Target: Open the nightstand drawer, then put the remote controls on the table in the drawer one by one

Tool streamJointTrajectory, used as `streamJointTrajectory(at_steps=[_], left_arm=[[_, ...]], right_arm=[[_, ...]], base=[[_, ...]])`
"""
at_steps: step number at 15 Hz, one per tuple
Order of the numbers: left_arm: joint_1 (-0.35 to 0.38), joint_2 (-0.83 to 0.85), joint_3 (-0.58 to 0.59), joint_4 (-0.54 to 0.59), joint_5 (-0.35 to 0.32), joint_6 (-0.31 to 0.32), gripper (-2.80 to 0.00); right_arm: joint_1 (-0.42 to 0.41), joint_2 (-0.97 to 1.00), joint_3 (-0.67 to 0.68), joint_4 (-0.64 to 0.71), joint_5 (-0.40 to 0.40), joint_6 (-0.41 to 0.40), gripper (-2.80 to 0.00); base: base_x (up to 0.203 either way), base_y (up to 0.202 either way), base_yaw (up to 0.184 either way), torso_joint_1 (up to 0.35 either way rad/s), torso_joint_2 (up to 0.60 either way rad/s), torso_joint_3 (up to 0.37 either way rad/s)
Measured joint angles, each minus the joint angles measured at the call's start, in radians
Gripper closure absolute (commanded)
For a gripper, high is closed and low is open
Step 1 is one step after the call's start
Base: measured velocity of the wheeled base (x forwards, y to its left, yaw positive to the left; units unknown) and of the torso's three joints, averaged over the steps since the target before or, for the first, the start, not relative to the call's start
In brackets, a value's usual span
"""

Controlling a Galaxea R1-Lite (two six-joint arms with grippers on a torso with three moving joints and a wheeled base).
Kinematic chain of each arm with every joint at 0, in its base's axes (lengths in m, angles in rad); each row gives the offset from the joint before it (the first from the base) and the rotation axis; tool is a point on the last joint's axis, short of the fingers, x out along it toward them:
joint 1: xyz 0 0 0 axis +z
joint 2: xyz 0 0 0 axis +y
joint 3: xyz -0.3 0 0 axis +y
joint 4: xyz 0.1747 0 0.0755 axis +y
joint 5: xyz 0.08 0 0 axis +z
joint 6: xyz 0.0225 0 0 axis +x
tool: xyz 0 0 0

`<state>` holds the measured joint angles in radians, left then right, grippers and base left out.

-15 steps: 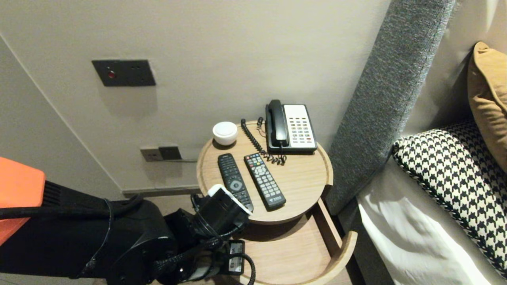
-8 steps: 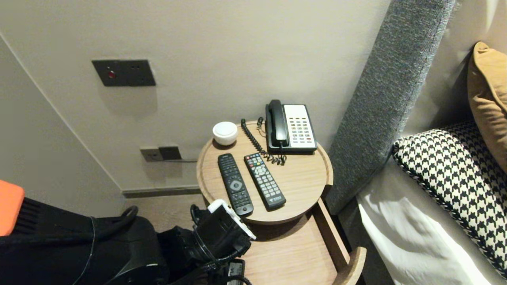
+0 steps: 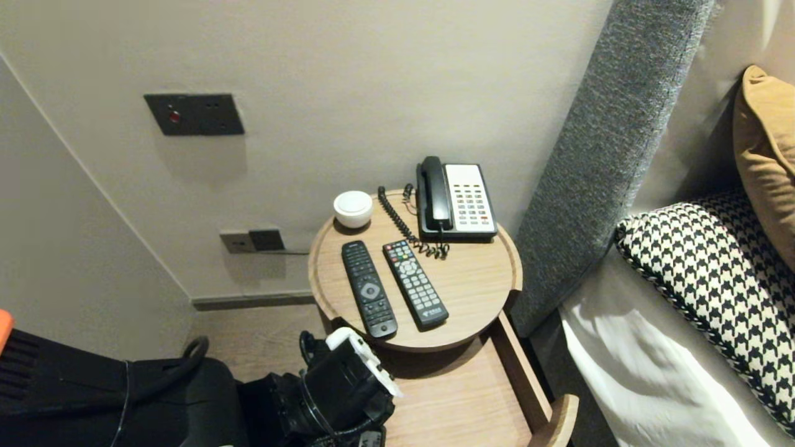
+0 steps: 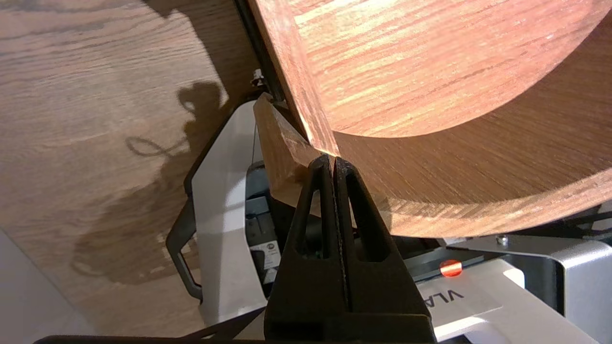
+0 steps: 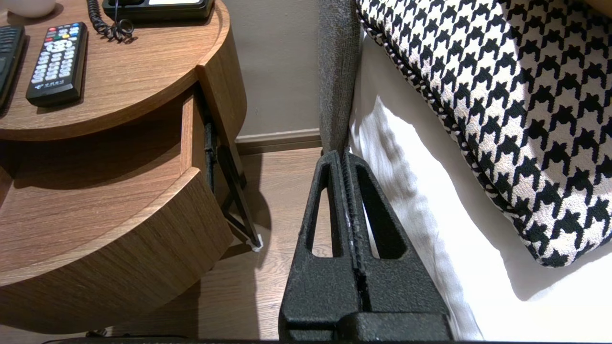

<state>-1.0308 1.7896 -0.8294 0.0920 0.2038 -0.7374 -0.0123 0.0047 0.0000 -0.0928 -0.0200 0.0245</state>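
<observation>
**Left gripper shut at the open drawer's corner**

The left gripper had its black, ribbed fingers pressed flat together and held nothing. Its tips hung at the left corner of the drawer, where the thin side wall met the curved front. Whether they touched the wood could not be told.

The drawer stood pulled out from under the round bedside table. It had a bare floor of pale, straight-grained wood and a front bowed to match the table's rim.

On the table top, two slim black remotes lay side by side. Behind them were a corded telephone with a coiled lead and a small white bowl.

The right gripper, also closed and empty, hung parked to the table's right, beside a houndstooth pillow on white sheets.
</observation>
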Motion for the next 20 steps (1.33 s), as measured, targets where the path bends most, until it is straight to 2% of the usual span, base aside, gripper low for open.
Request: streamJointTrajectory(at_steps=[7, 10, 14, 16, 18, 20], left_arm=[[0.015, -0.03, -0.047, -0.001, 0.006, 0.011, 0.0], [0.078, -0.042, -0.144, 0.049, 0.007, 0.022, 0.0], [0.197, -0.043, -0.346, 0.169, 0.011, 0.05, 0.0], [0.25, -0.017, -0.45, 0.222, 0.049, 0.049, 0.0], [0.275, 0.03, -0.517, 0.236, 0.144, 0.041, 0.0], [0.293, 0.074, -0.561, 0.238, 0.196, 0.021, 0.0]], right_arm=[[0.0, 0.0, 0.0, 0.0, 0.0, 0.0, 0.0], [0.0, 0.0, 0.0, 0.0, 0.0, 0.0, 0.0], [0.0, 0.0, 0.0, 0.0, 0.0, 0.0, 0.0], [0.0, 0.0, 0.0, 0.0, 0.0, 0.0, 0.0], [0.0, 0.0, 0.0, 0.0, 0.0, 0.0, 0.0], [0.0, 0.0, 0.0, 0.0, 0.0, 0.0, 0.0]], base=[[0.0, 0.0, 0.0, 0.0, 0.0, 0.0], [0.0, 0.0, 0.0, 0.0, 0.0, 0.0], [0.0, 0.0, 0.0, 0.0, 0.0, 0.0], [0.0, 0.0, 0.0, 0.0, 0.0, 0.0], [0.0, 0.0, 0.0, 0.0, 0.0, 0.0], [0.0, 0.0, 0.0, 0.0, 0.0, 0.0]])
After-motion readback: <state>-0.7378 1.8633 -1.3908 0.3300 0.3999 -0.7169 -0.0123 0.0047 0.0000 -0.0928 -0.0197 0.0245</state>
